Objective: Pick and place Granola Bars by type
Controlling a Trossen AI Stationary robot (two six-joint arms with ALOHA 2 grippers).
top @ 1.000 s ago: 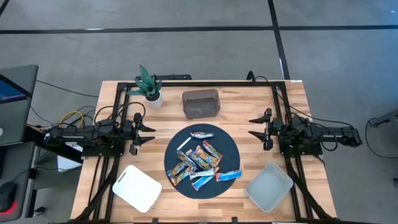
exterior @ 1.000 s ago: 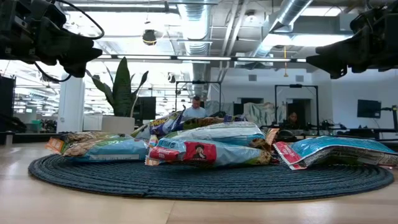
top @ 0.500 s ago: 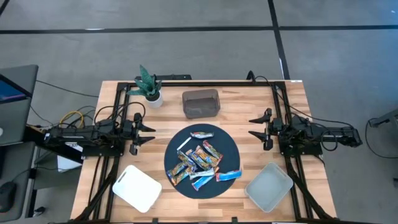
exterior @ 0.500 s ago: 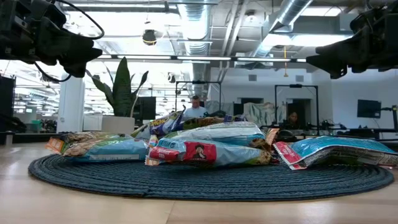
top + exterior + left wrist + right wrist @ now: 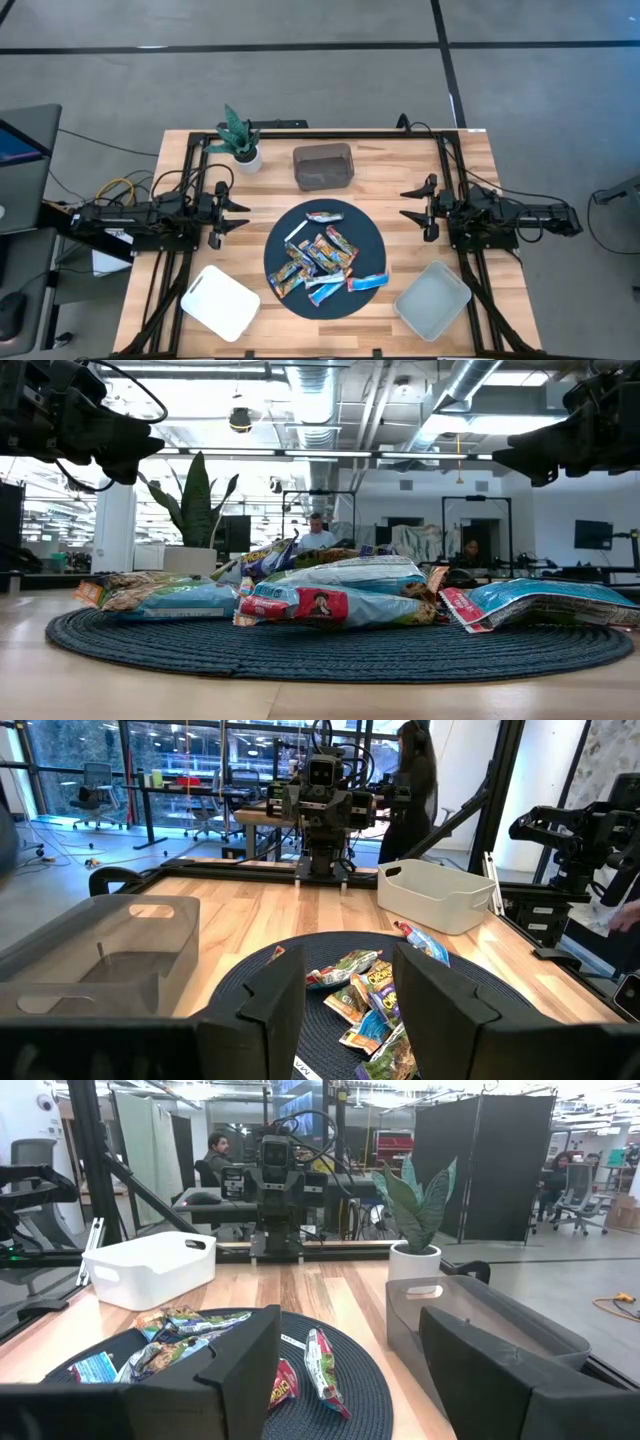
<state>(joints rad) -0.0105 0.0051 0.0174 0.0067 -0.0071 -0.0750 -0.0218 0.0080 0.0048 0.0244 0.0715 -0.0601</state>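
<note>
Several granola bars [image 5: 322, 256] in blue-white, orange-yellow and red wrappers lie in a heap on a round dark mat [image 5: 370, 232] at the table's middle; they also show in the low view [image 5: 330, 595], the left wrist view [image 5: 365, 1000] and the right wrist view [image 5: 180, 1342]. My left gripper [image 5: 232, 212] is open and empty, in the air left of the mat. My right gripper [image 5: 412, 206] is open and empty, in the air right of the mat. In each wrist view the fingers stand apart with nothing between them.
A thin white stick [image 5: 295, 231] lies on the mat's left part. A dark translucent bin [image 5: 322, 166] stands behind the mat, a potted plant [image 5: 240, 140] at far left. A white bin [image 5: 221, 300] stands at near left, a grey one [image 5: 432, 298] at near right.
</note>
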